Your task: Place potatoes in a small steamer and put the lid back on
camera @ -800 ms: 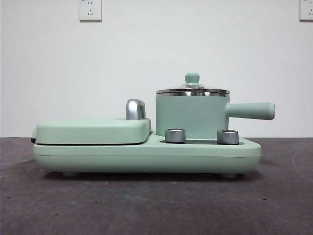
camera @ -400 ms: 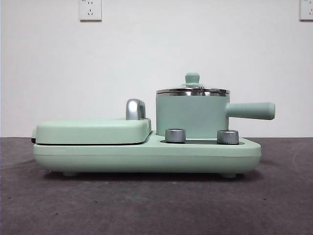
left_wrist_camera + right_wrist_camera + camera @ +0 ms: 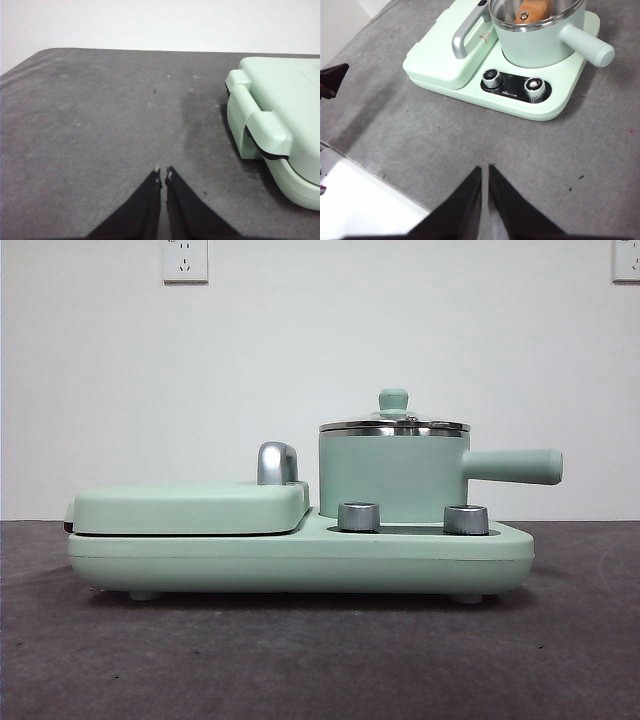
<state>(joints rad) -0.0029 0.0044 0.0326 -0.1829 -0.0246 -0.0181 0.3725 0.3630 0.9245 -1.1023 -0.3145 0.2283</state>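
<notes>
sitting on the right half of the mint-green cooker base [image 3: 300,560] is the small steamer [image 3: 392,475], its long handle [image 3: 512,466] running out to the right. the glass lid [image 3: 394,426] rests level on the steel rim, knob up. from the right wrist view, something orange-brown shows through the glass inside the pot; that looks like the potato [image 3: 534,10], lying with its long axis roughly across the pot, though only part of it is in view. by my reckoning both steps are done, with nothing left to grasp.

the right gripper [image 3: 484,169] hangs over bare table on the near side of the cooker, jaws nearly together with only a thin slit between them, and holding nothing. the steamer lies straight ahead of it, just beyond the two control knobs [image 3: 491,78], so this is the nearer arm. the left gripper [image 3: 163,173] is pinched nearly closed as well and empty, out to the left of the griddle cover [image 3: 280,115], well apart from the pot.
</notes>
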